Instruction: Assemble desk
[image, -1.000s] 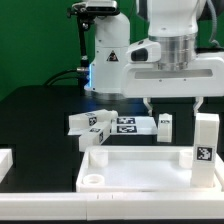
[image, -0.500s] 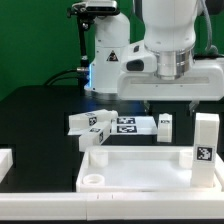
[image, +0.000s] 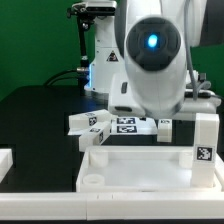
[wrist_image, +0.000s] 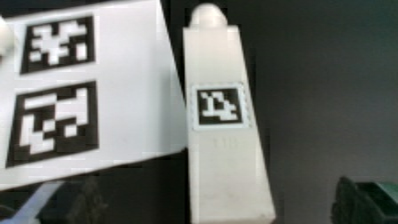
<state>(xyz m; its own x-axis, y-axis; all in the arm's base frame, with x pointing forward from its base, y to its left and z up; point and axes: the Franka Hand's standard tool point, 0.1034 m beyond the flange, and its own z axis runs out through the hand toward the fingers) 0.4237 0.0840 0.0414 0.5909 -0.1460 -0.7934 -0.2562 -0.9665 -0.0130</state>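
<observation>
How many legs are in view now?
4 legs: two lying behind the panel at the exterior view's left, one beside the marker board, one upright at its right. The arm may hide others.

A green backdrop (image: 35, 40) fills the rear of the exterior view from nine to eleven o'clock, and a narrow strip of it shows again at three o'clock. In front of it lies a matte black desk (image: 40, 120), spreading from the centre out toward eight o'clock, evenly lit with no hard shadows. At eleven o'clock a thin dark stand (image: 81, 45) rises from the desk with a black device (image: 95, 9) on top; what the device is cannot be told. Dark cables (image: 68, 73) trail beside the stand. A white block (image: 4, 165) sits at the eight o'clock edge. The marker board (wrist_image: 71, 90) lies flat on the black surface.
</observation>
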